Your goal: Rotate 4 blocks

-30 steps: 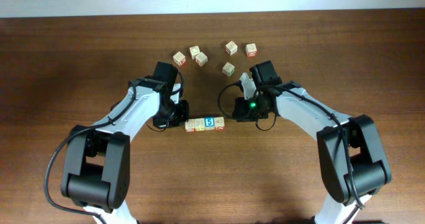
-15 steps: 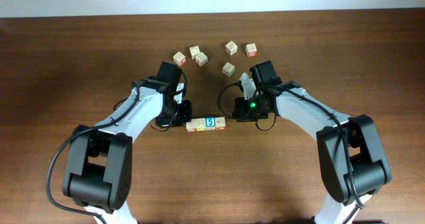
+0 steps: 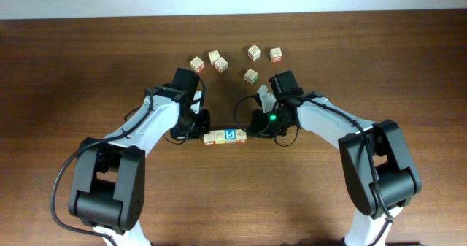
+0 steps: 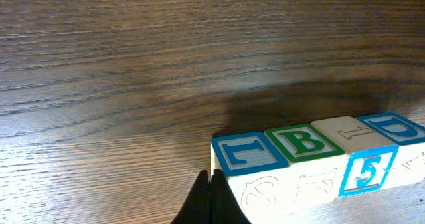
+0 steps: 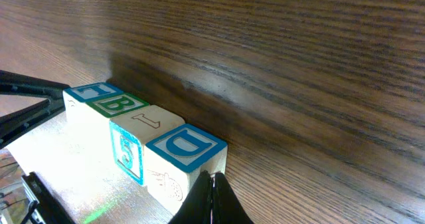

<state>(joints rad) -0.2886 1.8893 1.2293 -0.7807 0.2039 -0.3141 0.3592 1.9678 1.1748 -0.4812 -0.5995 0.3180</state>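
Observation:
The four blocks (image 3: 225, 136) lie in a tight row at the table's middle. In the left wrist view their tops read a blue L (image 4: 247, 151), a green B (image 4: 304, 141), a red-marked face (image 4: 348, 129) and a blue D (image 4: 398, 126), with a blue 5 (image 4: 366, 171) on one side face. My left gripper (image 4: 210, 184) is shut and empty, its tips touching the L end of the row. My right gripper (image 5: 214, 184) is also shut and empty, its tips against the D block (image 5: 186, 147) at the other end.
Several paler loose cubes lie scattered behind the row, among them one (image 3: 197, 63) at back left, one (image 3: 276, 55) at back right and one (image 3: 251, 76) just behind my right arm. Both arms flank the row on the brown wooden table (image 3: 233, 195).
My right gripper has slid left until it meets the row's right end. My left gripper edged slightly right to the left end. The row itself has hardly moved.

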